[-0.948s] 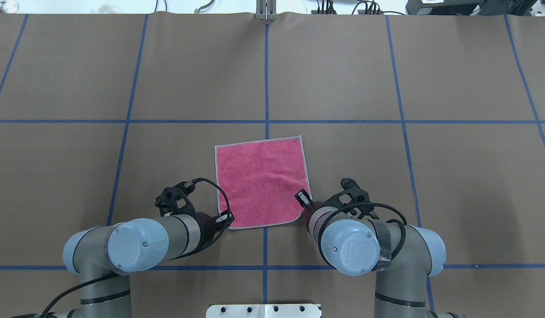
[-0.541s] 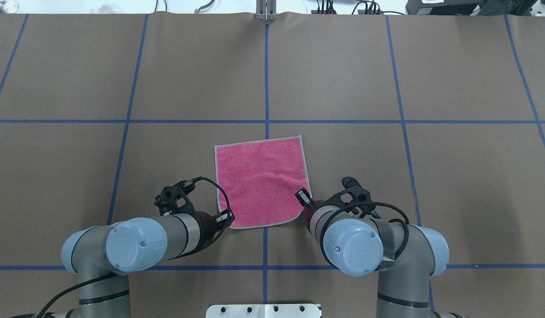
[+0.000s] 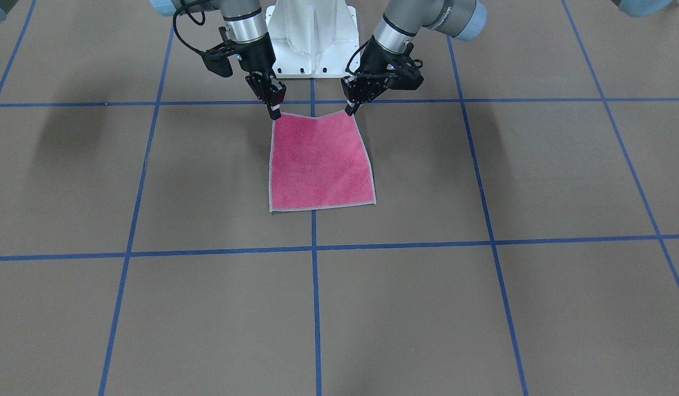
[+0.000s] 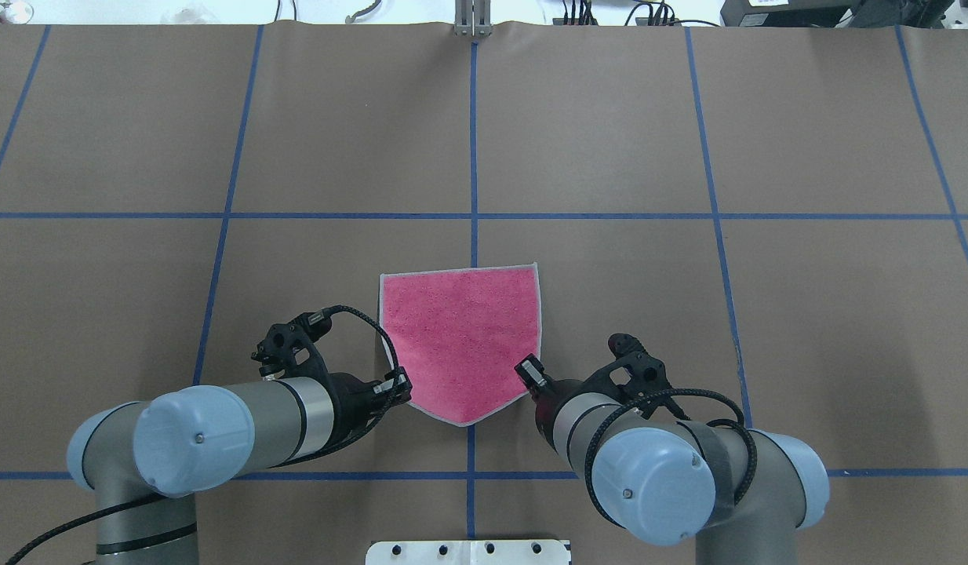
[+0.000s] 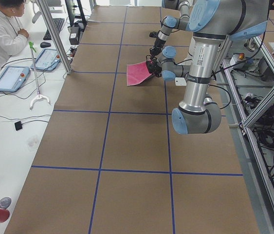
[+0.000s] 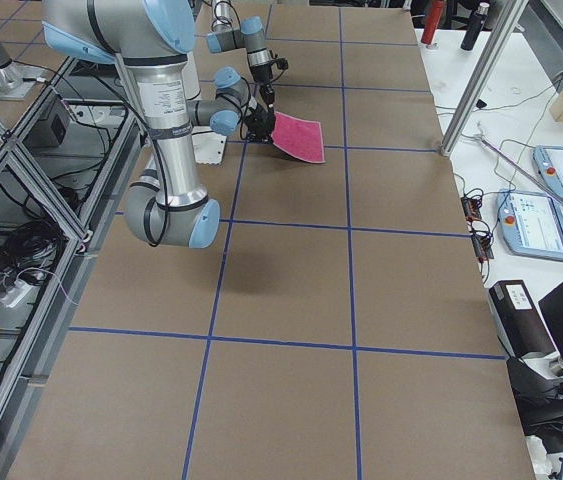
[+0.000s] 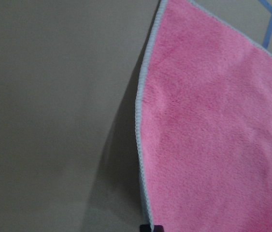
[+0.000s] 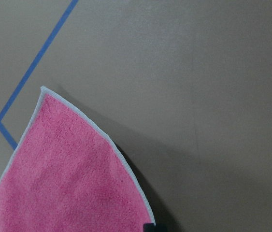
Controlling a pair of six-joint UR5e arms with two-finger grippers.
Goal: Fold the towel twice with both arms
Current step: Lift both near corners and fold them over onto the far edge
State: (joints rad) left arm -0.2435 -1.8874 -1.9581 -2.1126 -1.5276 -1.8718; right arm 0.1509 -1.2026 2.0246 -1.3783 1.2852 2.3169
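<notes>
Pink towel point(image 4: 460, 345) is hanging between the claws (near edge sagging midway): left claw point(image 4: 398, 390) is pinching one near corner, right claw point(image 4: 529, 370) the other, both clamped tight; far edge is lying on the table point(image 4: 609, 141) beyond them.

1. Your robot's left arm point(image 4: 272, 420) and right arm point(image 4: 570, 420): grey tubes, capped at the joints in light blue, with a small screw in each cap.
2. A silver ring bands each wrist; dark tape point(image 4: 715, 451) wraps the right arm's elbow.
3. Black braided cables point(image 4: 374, 329) loop off both wrists.
4. The left gripper point(image 3: 350, 109) and right gripper point(image 3: 274, 113) are black, with slim fingers.
5. You see the white pedestal base point(image 3: 312, 38), studded with dark bolts.
</notes>
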